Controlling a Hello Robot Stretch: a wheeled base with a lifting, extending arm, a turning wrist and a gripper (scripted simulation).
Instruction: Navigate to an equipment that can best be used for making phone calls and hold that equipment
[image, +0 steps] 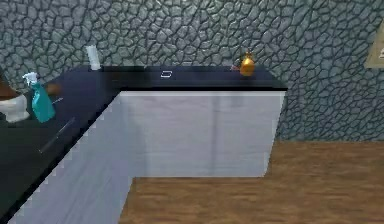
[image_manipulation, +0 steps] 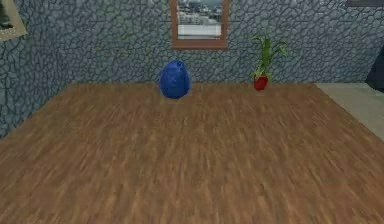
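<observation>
Forward view: an L-shaped counter (image: 205, 80) w/ a dark top and white cabinet fronts (image: 200, 135) is seen from 9 o'clock across to approx. 2 o'clock, set against a wall clad in grey-blue stone pattern (image: 200, 25). A small flat dark rectangle w/ a pale outline, phone-like (image: 166, 72), is laid flat on the far run of the top, at approx. 12 o'clock just left of centre. It is well apart from the other items. A white upright roll (image: 93, 57) is stood at 11 o'clock near the corner. A round golden-orange vessel (image: 246, 65) is placed at 1 o'clock near the counter's right end. A teal spray bottle (image: 40, 100) is stood upright at 9 o'clock on the near run, w/ a white and brown item (image: 10, 102) just beside it at the edge, too cut off to be named. Wood floor (image: 300, 185) is shown at 5 o'clock.

Arm side view: wood floor (image_manipulation: 190, 160) is spread to a stone-pattern wall. A blue egg-shaped object (image_manipulation: 175, 80) is set on the floor at 12 o'clock, below a framed window (image_manipulation: 200, 22). A plant in a red pot (image_manipulation: 262, 68) is stood at 1 o'clock.

Gripper state: cannot be told.
</observation>
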